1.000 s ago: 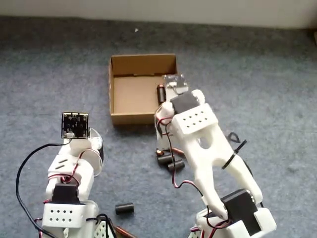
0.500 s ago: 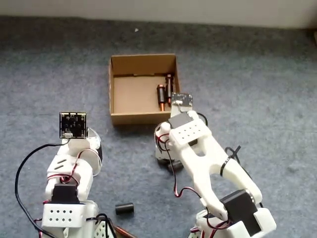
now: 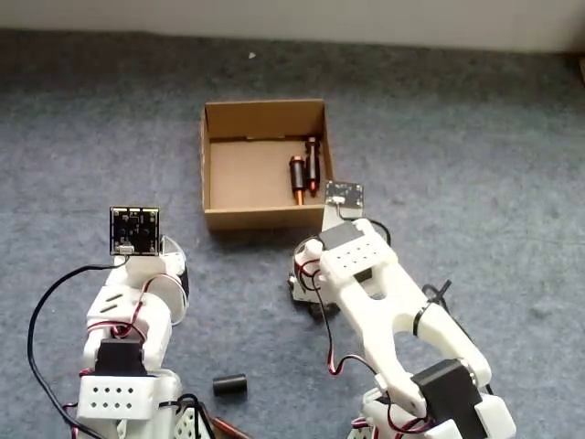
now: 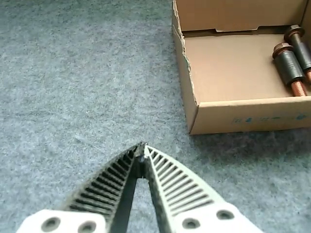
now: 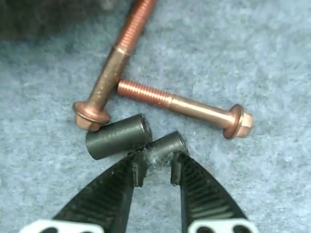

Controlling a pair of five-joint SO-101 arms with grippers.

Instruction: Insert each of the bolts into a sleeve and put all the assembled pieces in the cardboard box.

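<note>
The cardboard box [image 3: 242,178] holds two assembled pieces, bolts inside dark sleeves [image 3: 297,178] [image 3: 313,158], lying along its right wall. They also appear in the left wrist view [image 4: 290,68] [image 4: 302,44]. My right arm hangs over the carpet just in front of the box. Its gripper [image 5: 156,170] is partly closed, its tips just short of a dark sleeve [image 5: 167,144]. A second sleeve [image 5: 118,137] lies beside that one, with two copper bolts [image 5: 112,68] [image 5: 189,107] beyond. My left gripper [image 4: 141,150] is shut on nothing, over the carpet, left of the box [image 4: 243,116].
Another loose dark sleeve [image 3: 230,384] lies on the grey carpet between the two arm bases. Open carpet stretches left of the box and to the far right. A pale wall edge runs along the back.
My right arm has pulled back from over the box and come down above the loose bolts and sleeves in front of it. Both assembled pieces now lie uncovered in the box. The left arm is unchanged.
</note>
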